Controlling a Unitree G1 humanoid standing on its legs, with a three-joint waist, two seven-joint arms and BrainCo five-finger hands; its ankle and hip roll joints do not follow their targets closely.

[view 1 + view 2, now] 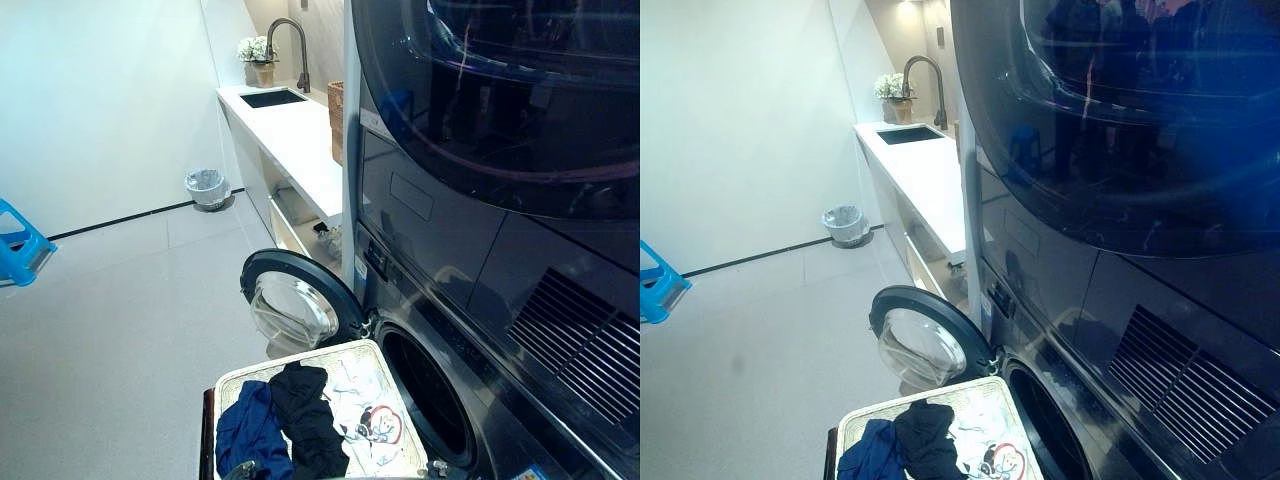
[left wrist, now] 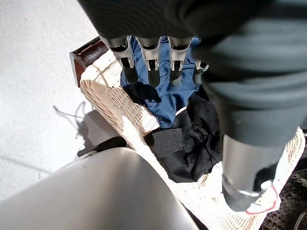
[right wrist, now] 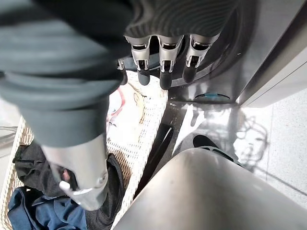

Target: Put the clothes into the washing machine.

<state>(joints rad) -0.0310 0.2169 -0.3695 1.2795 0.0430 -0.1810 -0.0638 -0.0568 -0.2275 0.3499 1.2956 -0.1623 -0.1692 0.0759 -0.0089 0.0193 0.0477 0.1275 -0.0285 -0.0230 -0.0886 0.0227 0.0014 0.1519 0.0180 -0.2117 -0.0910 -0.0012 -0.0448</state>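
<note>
A white wicker basket stands in front of the dark washing machine, whose round door is swung open to the left of the drum opening. In the basket lie a blue garment, a black garment and a white printed one. My left hand hovers over the blue cloth and black cloth, fingers straight, holding nothing. My right hand hangs open above the basket's rim beside the machine front.
A second dark machine is stacked on top. Behind the door runs a white counter with a sink, a faucet and a flower pot. A small bin and a blue stool stand on the grey floor.
</note>
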